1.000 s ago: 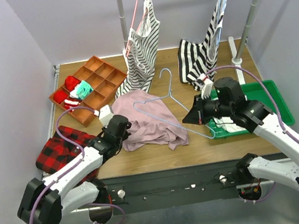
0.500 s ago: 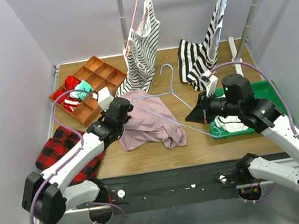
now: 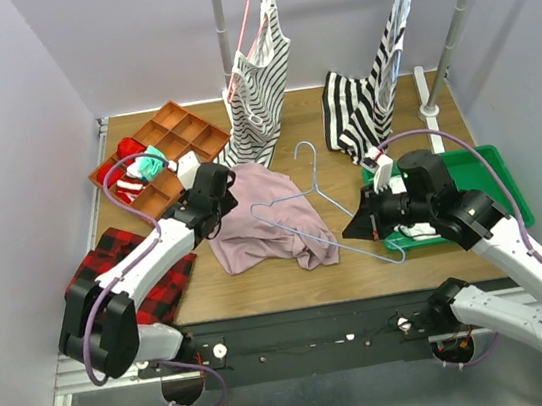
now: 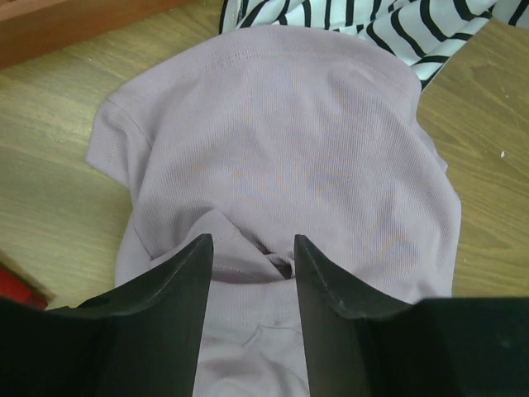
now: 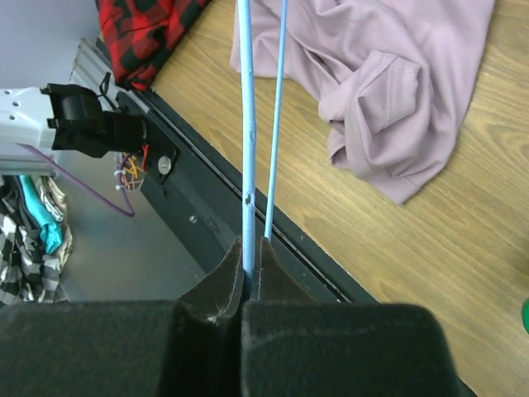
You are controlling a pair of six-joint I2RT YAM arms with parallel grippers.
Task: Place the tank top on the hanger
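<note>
Plaid red-and-black cloth (image 3: 119, 273) lay at the lower left of the top view. Right of it we held the left gripper (image 4: 252, 248) with jaws apart, over a fold of the tank top (image 3: 260, 230), which lay crumpled on the wooden table (image 3: 293, 286) at frame centre. Across its right side slanted the hanger (image 5: 245, 124). Our right gripper (image 5: 250, 248) was clamped tight on its wire, at centre right beside the green tray (image 3: 498, 181).

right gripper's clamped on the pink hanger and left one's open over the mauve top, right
No: the hanger the right gripper is shut on is pale blue, not pink, as the right wrist view shows. The left gripper is open over the tank top.
</note>
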